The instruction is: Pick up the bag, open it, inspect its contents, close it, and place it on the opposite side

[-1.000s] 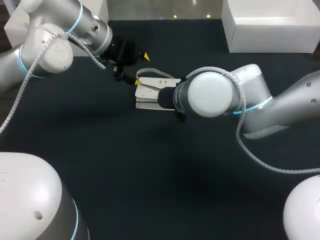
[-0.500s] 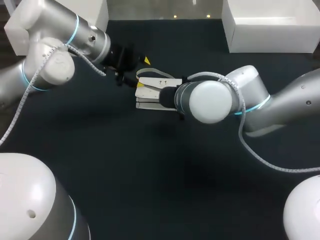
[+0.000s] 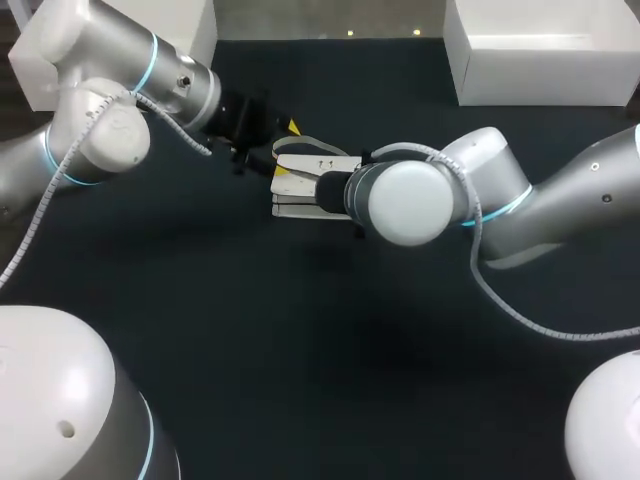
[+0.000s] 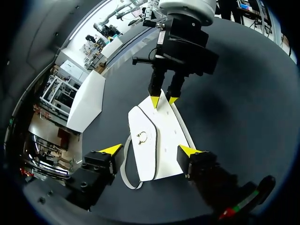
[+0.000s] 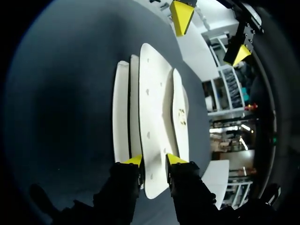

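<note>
Only partly visible from above: one white bag (image 3: 298, 180), flat on the dark desk (image 3: 300, 350), toward 12 o'clock of centre, its 3 o'clock end covered by the right arm's wrist. From the wrist views: right tool (image 5: 154, 160) pinched narrow on a panel edge of the bag; left tool (image 4: 150, 150) spread wide, straddling the opposite end, contact hard to make out. Two tools, four yellow tips, one ring clasp (image 4: 143, 137).

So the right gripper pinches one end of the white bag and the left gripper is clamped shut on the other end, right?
No: the left wrist view shows the left gripper wide open, its fingers either side of the bag's end. The right gripper does pinch the other end.
</note>
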You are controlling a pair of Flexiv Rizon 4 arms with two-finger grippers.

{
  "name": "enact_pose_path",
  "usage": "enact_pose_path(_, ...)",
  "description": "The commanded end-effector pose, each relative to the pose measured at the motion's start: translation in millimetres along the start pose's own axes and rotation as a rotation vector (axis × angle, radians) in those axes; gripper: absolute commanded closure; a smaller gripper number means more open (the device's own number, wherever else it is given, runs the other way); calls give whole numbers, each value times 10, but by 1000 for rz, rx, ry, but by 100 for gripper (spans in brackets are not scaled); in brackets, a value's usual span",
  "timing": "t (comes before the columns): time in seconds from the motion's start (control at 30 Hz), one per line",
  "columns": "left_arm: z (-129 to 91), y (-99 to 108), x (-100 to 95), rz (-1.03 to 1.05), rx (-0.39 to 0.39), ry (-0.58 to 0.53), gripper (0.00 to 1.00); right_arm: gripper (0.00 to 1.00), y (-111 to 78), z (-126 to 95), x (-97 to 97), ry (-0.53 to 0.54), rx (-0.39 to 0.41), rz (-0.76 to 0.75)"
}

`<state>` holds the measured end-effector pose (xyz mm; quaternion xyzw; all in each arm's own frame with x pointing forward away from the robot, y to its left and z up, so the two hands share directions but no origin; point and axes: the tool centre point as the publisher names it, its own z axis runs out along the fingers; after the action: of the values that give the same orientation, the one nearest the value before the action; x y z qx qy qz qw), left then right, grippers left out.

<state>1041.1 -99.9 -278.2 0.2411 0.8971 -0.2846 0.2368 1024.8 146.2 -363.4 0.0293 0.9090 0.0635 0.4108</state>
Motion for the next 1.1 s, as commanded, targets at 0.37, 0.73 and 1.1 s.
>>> enact_pose_path(0.37,77,4,37,9,-5,-3,32,86,9,17,32,-26,14,6)
enact_pose_path(0.73,118,19,43,20,-6,1,41,100,19,12,73,-38,21,0)
enact_pose_path(1.1,246,57,115,58,-15,-27,42,100,28,-2,106,-43,21,-6)
